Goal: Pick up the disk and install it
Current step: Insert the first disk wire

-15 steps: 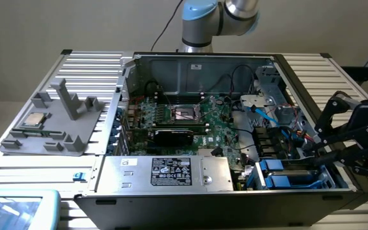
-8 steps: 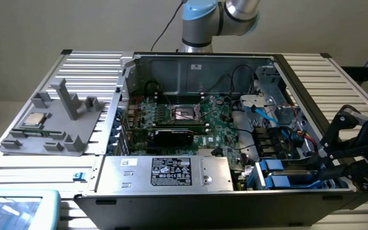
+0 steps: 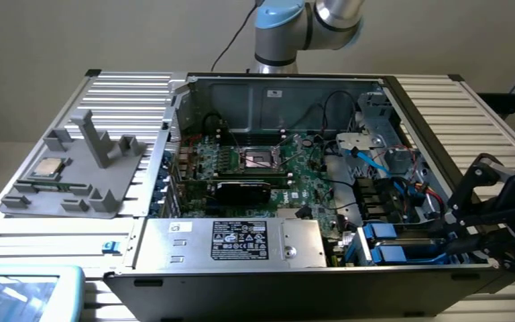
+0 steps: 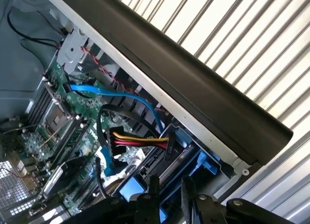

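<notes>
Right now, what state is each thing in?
Computer case: open, insides showing.
Chip: out of the case, lying on the grey tray.
Disk: in its blue frame, inside the case.
Hand: down at the case's edge, next to the disk.

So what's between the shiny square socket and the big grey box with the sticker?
A black card on the green board sits between the socket and the grey box, seen in the exterior view.

A blue cable (image 4: 121, 95) and red-yellow wires (image 4: 140, 140) crowd the gap between the drive bay (image 3: 390, 243) and the circuit board (image 3: 280, 176). The case wall (image 4: 193, 88) shuts the bay's outer side, and a grey box (image 3: 231, 243) shuts another. The gripper (image 4: 169, 186) hangs right at the bay. Beyond the wall, the slatted table (image 4: 271, 49) gives open room.
</notes>
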